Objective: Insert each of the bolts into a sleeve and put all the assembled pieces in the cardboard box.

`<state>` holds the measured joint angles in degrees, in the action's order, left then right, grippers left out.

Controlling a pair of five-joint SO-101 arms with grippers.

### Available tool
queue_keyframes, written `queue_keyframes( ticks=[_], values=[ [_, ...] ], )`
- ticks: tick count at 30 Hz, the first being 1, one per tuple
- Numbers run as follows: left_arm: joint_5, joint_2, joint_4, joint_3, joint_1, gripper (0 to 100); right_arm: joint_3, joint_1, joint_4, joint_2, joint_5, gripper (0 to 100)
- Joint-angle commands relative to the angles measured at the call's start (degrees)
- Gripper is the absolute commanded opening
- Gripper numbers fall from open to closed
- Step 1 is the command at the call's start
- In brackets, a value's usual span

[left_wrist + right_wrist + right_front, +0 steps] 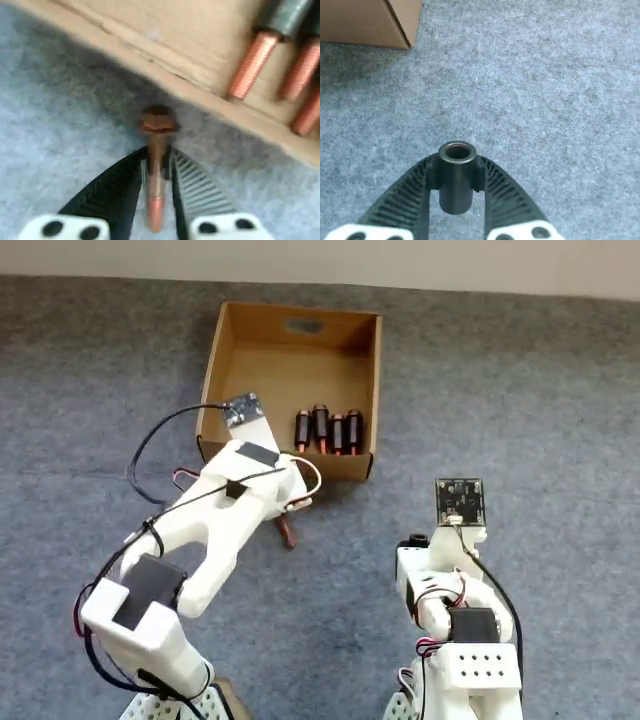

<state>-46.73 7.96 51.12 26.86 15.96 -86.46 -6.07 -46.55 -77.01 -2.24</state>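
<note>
Right gripper [456, 165]: fingers clamped on a dark sleeve [455, 192], open end facing out, over the grey worktop [560, 100], near one corner of the cardboard box [340, 466]. Left gripper [156, 152]: fingers clamped on the shank of a copper bolt [157, 125], head past the fingertips, just outside the box's near wall. Four assembled pieces [330, 430] lie side by side inside the box, against that wall.

It looks like a robotics lab or test bench: two white arms [215, 530] with exposed wires [437, 592] and circuit boards [460, 502] stand on grey felt [560, 420] before a plain wall [400, 260].
</note>
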Motion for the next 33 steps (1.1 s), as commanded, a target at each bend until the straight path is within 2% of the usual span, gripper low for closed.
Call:
queue_keyframes(
  ticks=[1, 6, 12, 14, 22, 27, 33],
  values=[
    [2.55, -3.82, 1.76, -1.19, 0.48, 1, 0.31, 0.31, 1.19, -0.48, 0.35, 0.6],
    [10.81, -6.55, 6.42, -1.63, 0.48, 1, -0.57, 0.31, 1.19, -0.75, 0.26, 0.6],
    [28.04, -11.30, 11.60, -1.10, 0.48, 1, -0.57, 0.31, 1.27, -0.75, 0.26, 0.6],
    [30.86, -10.33, 11.78, -1.10, 0.57, 1, -0.57, 0.31, 1.27, -0.75, 0.26, 0.6],
    [30.86, -0.66, 11.43, -1.71, 0.92, 1, -0.66, 0.31, 1.27, -0.75, 0.26, 0.6],
    [31.21, 2.51, 10.20, -2.59, 0.57, 11, -0.66, 0.31, 1.27, -0.75, 0.18, 0.6],
    [31.03, 2.51, 7.30, -2.68, 0.66, 12, -0.66, 0.31, 1.27, -0.84, 0.18, 0.6]
  ],
)
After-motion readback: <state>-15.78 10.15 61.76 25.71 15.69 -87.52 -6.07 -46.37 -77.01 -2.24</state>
